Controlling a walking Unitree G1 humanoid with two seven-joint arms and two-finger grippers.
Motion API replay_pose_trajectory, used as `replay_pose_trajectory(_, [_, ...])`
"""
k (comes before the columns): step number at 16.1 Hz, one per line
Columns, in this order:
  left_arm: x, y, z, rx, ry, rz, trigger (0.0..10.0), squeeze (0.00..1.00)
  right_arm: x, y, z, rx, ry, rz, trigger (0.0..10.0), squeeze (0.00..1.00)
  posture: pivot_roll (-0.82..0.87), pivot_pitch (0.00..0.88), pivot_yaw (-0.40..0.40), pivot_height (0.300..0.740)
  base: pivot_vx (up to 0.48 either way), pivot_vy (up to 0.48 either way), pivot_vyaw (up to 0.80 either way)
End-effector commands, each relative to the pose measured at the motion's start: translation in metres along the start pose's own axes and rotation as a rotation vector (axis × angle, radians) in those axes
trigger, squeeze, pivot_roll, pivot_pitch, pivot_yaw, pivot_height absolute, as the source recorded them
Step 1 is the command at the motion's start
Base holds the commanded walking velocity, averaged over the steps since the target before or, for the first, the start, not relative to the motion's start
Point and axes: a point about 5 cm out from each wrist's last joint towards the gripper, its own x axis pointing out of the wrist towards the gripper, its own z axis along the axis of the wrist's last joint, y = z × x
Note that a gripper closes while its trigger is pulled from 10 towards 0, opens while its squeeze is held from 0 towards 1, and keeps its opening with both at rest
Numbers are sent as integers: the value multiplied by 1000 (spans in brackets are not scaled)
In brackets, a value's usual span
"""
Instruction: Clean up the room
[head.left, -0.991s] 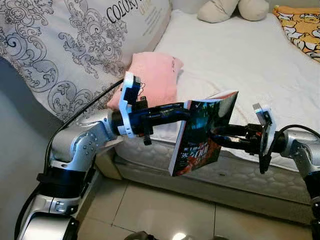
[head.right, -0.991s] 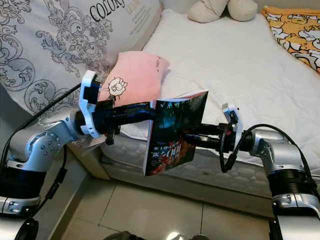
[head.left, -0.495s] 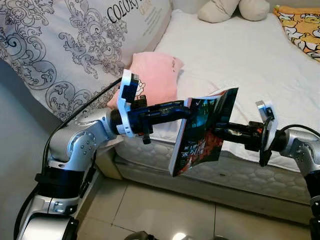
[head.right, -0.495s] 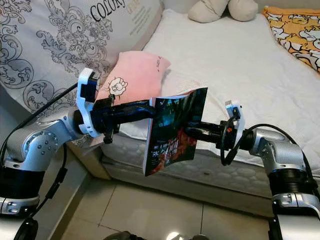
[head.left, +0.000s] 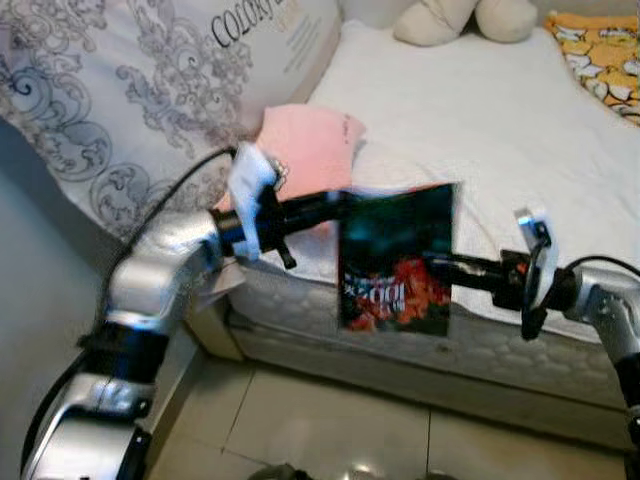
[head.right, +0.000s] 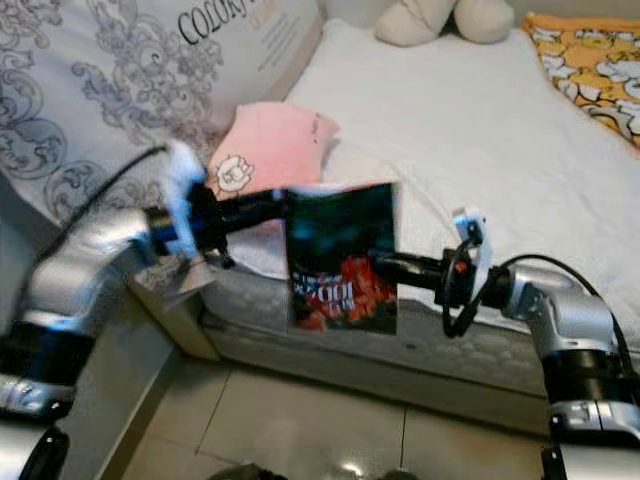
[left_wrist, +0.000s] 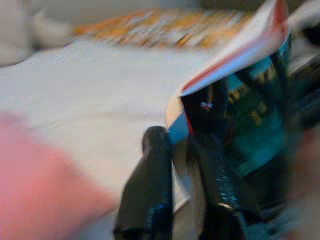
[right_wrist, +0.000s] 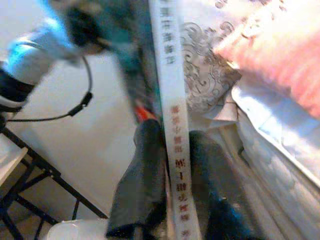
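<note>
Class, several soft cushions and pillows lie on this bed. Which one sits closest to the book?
The pink cushion, just behind the book; the others lie farther up the bed.

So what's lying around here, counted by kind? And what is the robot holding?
Books: 1, the dark-covered book held between the left gripper and right gripper
Pink pillows: 1
Patterned quilts: 1
Plush toys: 1
Orange blankets: 1
Beds: 1
Total: 6

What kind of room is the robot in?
Most likely a bedroom. There's a bed with a white mattress, a pink pillow and a big patterned quilt, plus a cream soft toy at the far end.
</note>
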Motion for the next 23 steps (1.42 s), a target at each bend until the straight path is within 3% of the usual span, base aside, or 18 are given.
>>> replay_pose_trajectory(1, [-2,11,6,117,28,79,10000,1000,1,5,11,-42,-27,28,0,0,-196,0,127,740,0,0,0])
replay_pose_trajectory(2, [-2,12,5,131,36,90,10000,1000,1,5,11,-42,-26,28,0,0,-196,0,127,740,0,0,0])
replay_pose_trajectory(6, [-10,38,10,190,8,300,10000,1000,4,4,8,-60,-32,0,0,0,-195,0,126,740,0,0,0])
replay_pose_trajectory(8, [-18,50,17,89,-80,435,10000,1000,4,0,8,-96,-65,-63,0,0,-191,0,130,740,0,0,0])
replay_pose_trajectory(9, [-28,59,18,-27,-156,585,10000,1000,5,-4,9,-134,-103,-137,0,0,-192,0,133,740,0,0,0])
replay_pose_trajectory(10, [-33,58,12,-59,-170,636,10000,1000,7,-7,9,-148,-143,-198,0,0,-191,0,134,740,0,0,0])
replay_pose_trajectory(11, [-42,44,-11,-118,-153,729,10000,0,10,-9,2,-141,-215,-299,0,0,-181,0,133,740,0,0,0])
replay_pose_trajectory(12, [-45,36,-20,-145,-146,743,10000,0,13,-8,-5,-113,-254,-335,0,0,-177,0,133,740,0,0,0])
replay_pose_trajectory(13, [-46,15,-38,-216,-136,787,10000,0,21,-1,-23,-38,-293,-334,0,0,-173,0,135,740,0,0,0])
replay_pose_trajectory(14, [-43,1,-46,-230,-135,830,10000,0,29,4,-37,39,-319,-309,0,0,-173,0,135,740,0,0,0])
replay_pose_trajectory(16, [-38,-13,-52,-243,-141,845,10000,0,35,4,-45,83,-345,-317,0,0,-171,0,141,740,0,0,0])
replay_pose_trajectory(18, [-36,-26,-61,-235,-111,879,10000,0,39,0,-43,38,-383,-405,0,0,-174,0,143,740,0,0,0])
replay_pose_trajectory(20, [-38,-31,-70,-257,-81,956,10000,0,38,-10,-37,-76,-431,-622,0,0,-175,0,144,740,0,0,0])
replay_pose_trajectory(23, [-36,-32,-66,-231,-85,950,10000,0,50,-4,-36,-17,-494,-582,0,0,-167,0,142,740,0,0,0])
